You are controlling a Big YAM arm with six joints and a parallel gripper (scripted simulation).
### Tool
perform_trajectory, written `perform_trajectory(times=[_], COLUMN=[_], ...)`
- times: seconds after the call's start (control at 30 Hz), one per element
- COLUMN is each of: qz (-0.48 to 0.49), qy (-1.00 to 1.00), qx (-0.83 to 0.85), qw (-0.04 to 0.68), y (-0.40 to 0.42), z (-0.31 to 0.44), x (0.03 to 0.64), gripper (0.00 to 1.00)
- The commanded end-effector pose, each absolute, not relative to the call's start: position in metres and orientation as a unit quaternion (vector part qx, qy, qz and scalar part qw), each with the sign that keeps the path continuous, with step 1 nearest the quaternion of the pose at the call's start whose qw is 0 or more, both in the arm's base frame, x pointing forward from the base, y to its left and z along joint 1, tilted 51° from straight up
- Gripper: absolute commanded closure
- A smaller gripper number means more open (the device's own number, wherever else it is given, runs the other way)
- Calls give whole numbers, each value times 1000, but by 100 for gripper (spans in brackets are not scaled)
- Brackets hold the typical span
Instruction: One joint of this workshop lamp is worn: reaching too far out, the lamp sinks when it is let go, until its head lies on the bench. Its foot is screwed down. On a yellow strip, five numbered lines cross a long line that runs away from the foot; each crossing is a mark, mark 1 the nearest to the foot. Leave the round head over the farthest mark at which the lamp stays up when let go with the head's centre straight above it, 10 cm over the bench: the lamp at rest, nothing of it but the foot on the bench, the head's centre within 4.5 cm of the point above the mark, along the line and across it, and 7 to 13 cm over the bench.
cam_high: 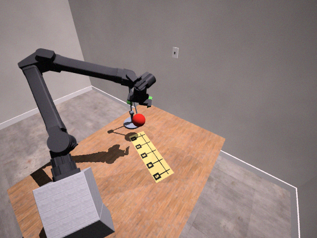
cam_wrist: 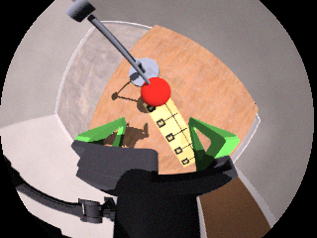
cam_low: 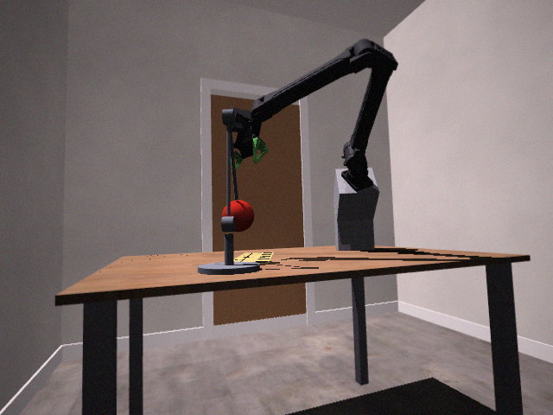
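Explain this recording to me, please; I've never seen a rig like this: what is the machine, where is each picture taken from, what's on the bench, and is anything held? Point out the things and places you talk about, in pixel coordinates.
The machine is one black robot arm on a pale block (cam_high: 67,202) (cam_low: 356,219). The top view looks down on it; the exterior view looks across the bench (cam_high: 194,150) (cam_low: 155,277) (cam_wrist: 208,74) from the lamp's side; the wrist view looks past its gripper (cam_high: 139,102) (cam_low: 246,156) (cam_wrist: 158,130). On the bench stand a lamp's round foot (cam_high: 129,125) (cam_low: 209,269) (cam_wrist: 152,67) and a flat, numbered yellow strip (cam_high: 149,153) (cam_low: 253,258) (cam_wrist: 168,126). The red head (cam_high: 138,120) (cam_low: 241,215) (cam_wrist: 156,91) hangs clear above. The gripper is open and holds nothing.
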State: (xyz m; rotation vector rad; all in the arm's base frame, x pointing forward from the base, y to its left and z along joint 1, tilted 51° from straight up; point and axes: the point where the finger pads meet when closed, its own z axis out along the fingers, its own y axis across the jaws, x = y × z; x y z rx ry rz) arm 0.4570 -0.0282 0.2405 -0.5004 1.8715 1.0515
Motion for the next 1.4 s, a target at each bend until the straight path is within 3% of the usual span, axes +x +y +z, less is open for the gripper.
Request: perform_trajectory(times=[0.0,0.87,1.37], qz=[435,467,427], qy=[759,770,759], qx=[-192,-153,-199], qw=[445,408,451], y=[-32,-29,-34], z=[251,240,259], x=[463,456,468], gripper=[0,0,0])
